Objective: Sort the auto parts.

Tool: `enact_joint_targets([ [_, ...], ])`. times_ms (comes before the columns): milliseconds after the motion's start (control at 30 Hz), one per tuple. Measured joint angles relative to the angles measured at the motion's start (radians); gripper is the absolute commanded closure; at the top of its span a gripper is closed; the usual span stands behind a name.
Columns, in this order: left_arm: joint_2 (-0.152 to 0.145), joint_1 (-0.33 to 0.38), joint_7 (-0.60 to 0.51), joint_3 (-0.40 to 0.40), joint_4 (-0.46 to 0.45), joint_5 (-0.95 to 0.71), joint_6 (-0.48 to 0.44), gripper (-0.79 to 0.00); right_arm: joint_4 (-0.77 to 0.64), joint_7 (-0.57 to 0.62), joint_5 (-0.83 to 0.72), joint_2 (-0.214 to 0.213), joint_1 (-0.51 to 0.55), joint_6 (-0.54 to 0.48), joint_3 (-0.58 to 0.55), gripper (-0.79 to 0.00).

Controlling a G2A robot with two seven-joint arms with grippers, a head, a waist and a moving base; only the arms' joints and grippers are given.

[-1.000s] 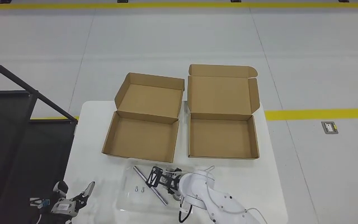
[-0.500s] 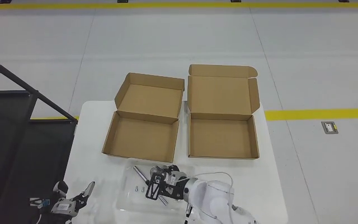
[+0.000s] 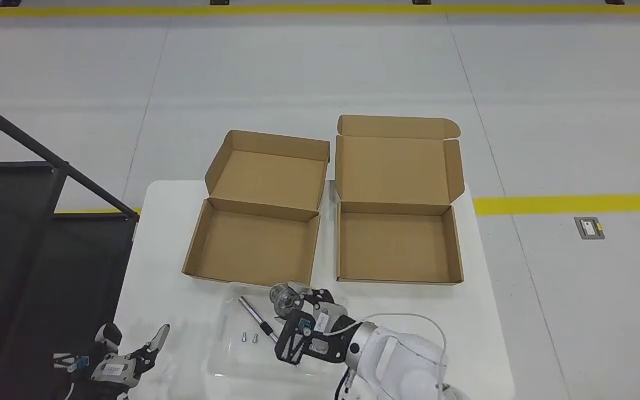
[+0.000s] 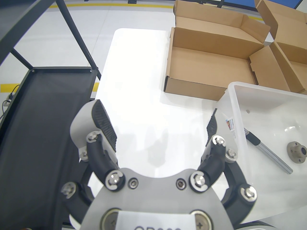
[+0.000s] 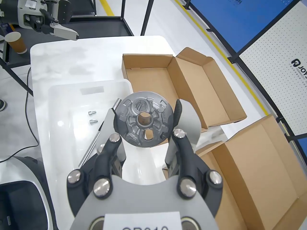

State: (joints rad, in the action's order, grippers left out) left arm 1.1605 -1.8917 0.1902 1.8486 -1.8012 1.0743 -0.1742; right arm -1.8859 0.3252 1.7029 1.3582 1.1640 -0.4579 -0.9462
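Top view: the right gripper pinches a round metal disc over the far side of the clear bin. It is just short of the left box and right box, which stand open side by side. The left gripper hangs over the table's left edge.

Left wrist view: its fingers are spread wide, holding nothing. A small printed sticker sits on the bin wall, and a rod and a flanged hub lie inside the bin.

Right wrist view: both pads press on the disc's rim. Two bolts lie below in the bin.
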Motion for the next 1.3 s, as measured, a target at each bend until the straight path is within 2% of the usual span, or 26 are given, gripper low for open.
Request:
enact_joint_targets([
  [167, 0.000, 0.000, 0.000, 0.000, 0.000, 0.000, 0.000, -0.785, 0.109, -0.134, -0.237, 0.017, -0.064, 0.083, -0.066, 0.000],
  [233, 0.000, 0.000, 0.000, 0.000, 0.000, 0.000, 0.000, -0.785, 0.125, -0.200, -0.331, 0.019, -0.073, 0.086, -0.102, 0.000],
  [367, 0.000, 0.000, 0.000, 0.000, 0.000, 0.000, 0.000, -0.785, 0.165, -0.342, -0.561, 0.016, -0.085, -0.014, -0.190, 0.000],
  [500, 0.000, 0.000, 0.000, 0.000, 0.000, 0.000, 0.000, -0.785, 0.214, -0.449, -0.767, 0.011, -0.108, -0.180, -0.259, 0.000],
  [700, 0.000, 0.000, 0.000, 0.000, 0.000, 0.000, 0.000, -0.785, 0.293, -0.481, -0.966, 0.004, -0.160, -0.401, -0.291, 0.000],
  [933, 0.000, 0.000, 0.000, 0.000, 0.000, 0.000, 0.000, -0.785, 0.316, -0.443, -1.010, 0.002, -0.191, -0.429, -0.290, 0.000],
  [1000, 0.000, 0.000, 0.000, 0.000, 0.000, 0.000, 0.000, -0.785, 0.313, -0.436, -0.991, 0.001, -0.194, -0.406, -0.295, 0.000],
  [1067, 0.000, 0.000, 0.000, 0.000, 0.000, 0.000, 0.000, -0.785, 0.302, -0.427, -0.933, 0.000, -0.194, -0.338, -0.310, 0.000],
  [1200, 0.000, 0.000, 0.000, 0.000, 0.000, 0.000, 0.000, -0.785, 0.248, -0.377, -0.678, 0.000, -0.186, -0.046, -0.320, 0.000],
  [1300, 0.000, 0.000, 0.000, 0.000, 0.000, 0.000, 0.000, -0.785, 0.264, -0.294, -0.557, -0.001, -0.197, 0.092, -0.312, 0.000],
])
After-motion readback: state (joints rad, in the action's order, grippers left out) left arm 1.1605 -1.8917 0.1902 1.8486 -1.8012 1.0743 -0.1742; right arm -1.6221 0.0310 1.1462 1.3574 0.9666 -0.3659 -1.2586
